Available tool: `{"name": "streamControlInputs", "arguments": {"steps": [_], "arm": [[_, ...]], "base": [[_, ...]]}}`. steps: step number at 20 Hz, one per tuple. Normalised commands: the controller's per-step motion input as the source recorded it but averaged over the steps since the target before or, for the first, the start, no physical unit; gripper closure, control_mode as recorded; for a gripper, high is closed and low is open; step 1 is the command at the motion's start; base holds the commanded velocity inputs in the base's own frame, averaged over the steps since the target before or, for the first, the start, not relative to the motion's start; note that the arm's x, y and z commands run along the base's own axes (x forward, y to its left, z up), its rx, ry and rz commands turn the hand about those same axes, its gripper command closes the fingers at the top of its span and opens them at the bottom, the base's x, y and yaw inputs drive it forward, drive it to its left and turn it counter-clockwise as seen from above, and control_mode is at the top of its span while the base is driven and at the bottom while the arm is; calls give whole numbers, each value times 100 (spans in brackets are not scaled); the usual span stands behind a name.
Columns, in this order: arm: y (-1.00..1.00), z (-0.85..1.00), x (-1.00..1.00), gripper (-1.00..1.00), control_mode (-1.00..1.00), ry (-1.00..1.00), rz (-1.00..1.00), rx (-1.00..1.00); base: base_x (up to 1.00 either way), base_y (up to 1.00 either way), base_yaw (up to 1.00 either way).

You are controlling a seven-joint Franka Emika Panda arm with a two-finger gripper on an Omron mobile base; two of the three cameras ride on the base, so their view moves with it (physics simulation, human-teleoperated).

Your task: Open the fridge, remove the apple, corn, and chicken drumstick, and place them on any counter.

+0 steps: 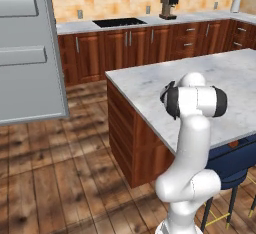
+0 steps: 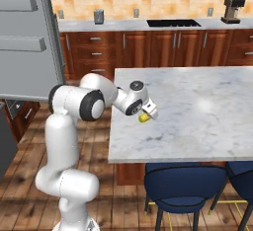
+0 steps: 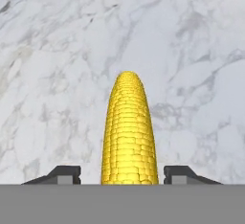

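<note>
Corn (image 3: 129,129) lies between the fingertips of the gripper (image 3: 122,174), its tip pointing straight ahead over the marble counter (image 3: 57,74); both dark tips stand clear of the cob on either side, so the jaws are apart and the cob looks just set down. From the right base view the gripper (image 2: 147,114) hangs low over the counter's left part. Judging by this, the corn is delivered; apple and drumstick cannot be located, and the fridge (image 1: 30,53), behind and off to the side, is cut off.

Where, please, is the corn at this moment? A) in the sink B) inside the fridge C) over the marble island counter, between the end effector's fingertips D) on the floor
C: the corn lies between the parted fingertips over the marble counter.
</note>
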Motion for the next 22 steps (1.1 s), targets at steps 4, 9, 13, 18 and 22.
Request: {"name": "streamControlInputs", "arguments": {"steps": [4,9,13,18,22], "arm": [[0,27,0,-100,-100,0,0,1],[63,100,-40,-100,-100,-6,5,2],[66,100,-52,-100,-100,8,10,3],[41,100,-72,-100,-100,23,10,7],[51,100,-100,-100,-100,36,7,11]], "base": [[0,0,0],[0,0,0],[0,0,0],[0,0,0],[0,0,0]]}}
